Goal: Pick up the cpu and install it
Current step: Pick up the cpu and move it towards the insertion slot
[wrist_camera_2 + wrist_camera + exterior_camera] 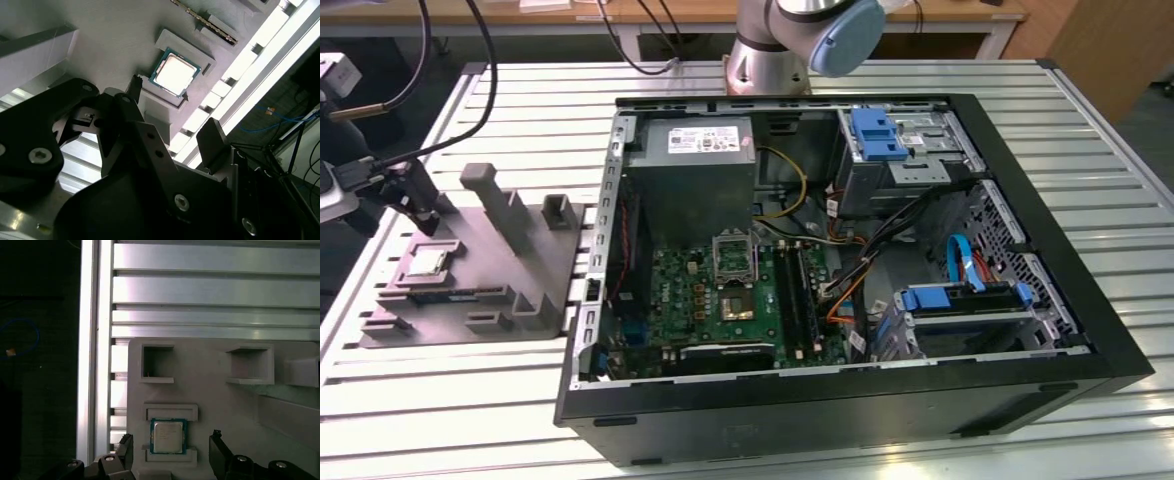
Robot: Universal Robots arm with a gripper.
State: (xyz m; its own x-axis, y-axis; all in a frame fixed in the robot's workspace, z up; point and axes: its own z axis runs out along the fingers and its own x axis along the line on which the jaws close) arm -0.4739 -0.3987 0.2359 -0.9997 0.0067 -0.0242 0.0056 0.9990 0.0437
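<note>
The cpu [168,437] lies flat in its recessed nest on the grey tray [520,300], at the exterior view's left, well apart from the open computer case [854,410]. The gripper [173,107] hangs just above it, fingers [220,450] spread wide — one either side of the chip, holding nothing. To my eye the pick wants a straight, level descent, fingers square to two opposite edges, then a light squeeze — any tilt could jam the chip against the nest's walls.

A robotics workshop: slatted aluminium bench [454,420], opened computer case [854,412], robot arm base [767,60].
</note>
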